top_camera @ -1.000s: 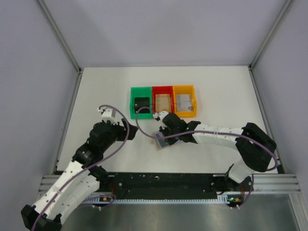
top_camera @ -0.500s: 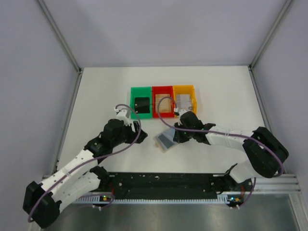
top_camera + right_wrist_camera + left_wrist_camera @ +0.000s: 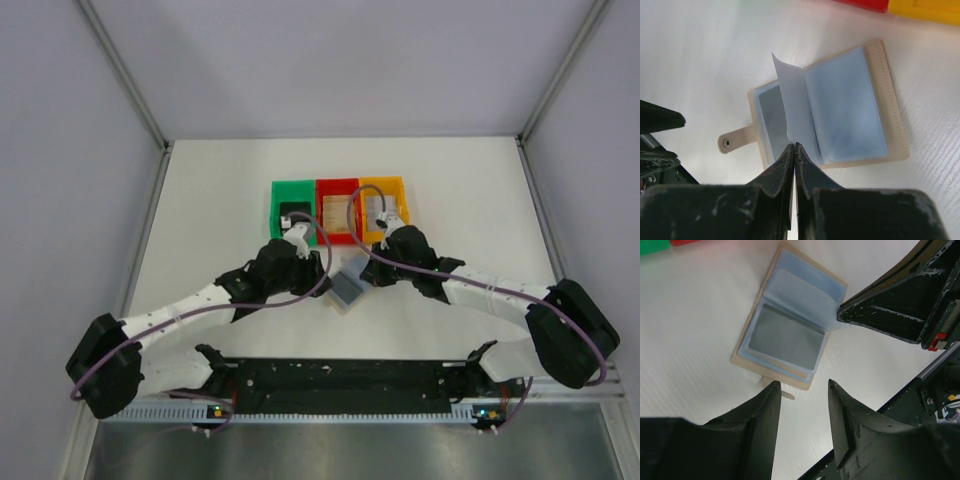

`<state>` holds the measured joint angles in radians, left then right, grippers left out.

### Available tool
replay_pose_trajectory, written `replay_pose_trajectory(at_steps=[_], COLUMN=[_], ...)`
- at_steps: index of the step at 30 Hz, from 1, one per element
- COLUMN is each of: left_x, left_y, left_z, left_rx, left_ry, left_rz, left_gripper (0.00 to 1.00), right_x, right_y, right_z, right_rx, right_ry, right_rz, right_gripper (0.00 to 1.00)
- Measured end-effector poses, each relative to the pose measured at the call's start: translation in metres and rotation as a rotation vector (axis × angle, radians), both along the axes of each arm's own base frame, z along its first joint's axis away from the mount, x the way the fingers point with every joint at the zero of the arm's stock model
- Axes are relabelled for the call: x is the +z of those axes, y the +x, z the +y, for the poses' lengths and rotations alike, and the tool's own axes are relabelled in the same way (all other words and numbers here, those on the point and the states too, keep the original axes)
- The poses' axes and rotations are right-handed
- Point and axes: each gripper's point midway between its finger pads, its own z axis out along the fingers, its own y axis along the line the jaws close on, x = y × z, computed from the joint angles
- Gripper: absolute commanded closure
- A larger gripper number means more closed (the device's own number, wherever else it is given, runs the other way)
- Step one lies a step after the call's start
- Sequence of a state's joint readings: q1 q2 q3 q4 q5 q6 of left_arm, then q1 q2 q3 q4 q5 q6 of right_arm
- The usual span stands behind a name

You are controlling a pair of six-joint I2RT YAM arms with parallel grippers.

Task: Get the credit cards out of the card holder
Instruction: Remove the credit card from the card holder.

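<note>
Right wrist: hand (image 3: 794,152) on card holder (image 3: 850,100)

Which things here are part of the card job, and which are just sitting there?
In the job: card holder, lying open; clear sleeve, pinched by the right gripper; grey card in its pocket; left gripper, open, close by.
Just sitting there: green bin, red bin, orange bin, untouched at the back.

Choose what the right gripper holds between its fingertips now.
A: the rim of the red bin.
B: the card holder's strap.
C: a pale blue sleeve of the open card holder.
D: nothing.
C: in the right wrist view the right gripper is shut on a sleeve that stands up from the open card holder.
</note>
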<state>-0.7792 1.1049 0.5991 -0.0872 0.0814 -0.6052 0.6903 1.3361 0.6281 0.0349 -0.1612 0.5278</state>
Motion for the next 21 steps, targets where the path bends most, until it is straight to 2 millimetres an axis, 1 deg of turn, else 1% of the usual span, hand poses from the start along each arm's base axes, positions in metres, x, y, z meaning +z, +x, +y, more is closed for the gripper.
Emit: replay_pose_trajectory(at_steps=[2,3,6,7,9,13,18,21], left_x=[-0.004,-0.006,-0.014,-0.018,-0.028,-0.048,-0.05,-0.054], left_y=[0.003,0.004,0.008,0.009,0.01,0.007,0.006,0.005], left_z=[-0.011,-0.014,-0.029,-0.033,-0.039,-0.039,-0.039,-0.038], left_rx=[-0.016,-0.022,-0.044,-0.051,-0.062,-0.071,-0.071,-0.071], left_ry=[0.005,0.009,0.025,0.032,0.048,0.09,0.093,0.1], left_rz=[0.006,0.009,0.025,0.033,0.051,0.091,0.095,0.101], left_gripper=[0.6,0.64,0.67,0.71,0.73,0.73,0.77,0.84], right_x=[0.0,0.0,0.0,-0.001,-0.004,-0.01,-0.02,-0.022], right_y=[0.002,0.003,0.004,0.003,0.001,-0.007,-0.025,-0.03], right_z=[-0.002,-0.002,-0.003,-0.004,-0.005,-0.006,-0.009,-0.012], right_rx=[-0.011,-0.016,-0.027,-0.028,-0.031,-0.022,-0.016,-0.027], right_ry=[0.003,0.004,0.008,0.008,0.007,0.019,0.051,0.055], right_rz=[0.004,0.004,0.011,0.014,0.025,0.062,0.119,0.134], right_gripper=[1.0,1.0,1.0,1.0,1.0,1.0,1.0,1.0])
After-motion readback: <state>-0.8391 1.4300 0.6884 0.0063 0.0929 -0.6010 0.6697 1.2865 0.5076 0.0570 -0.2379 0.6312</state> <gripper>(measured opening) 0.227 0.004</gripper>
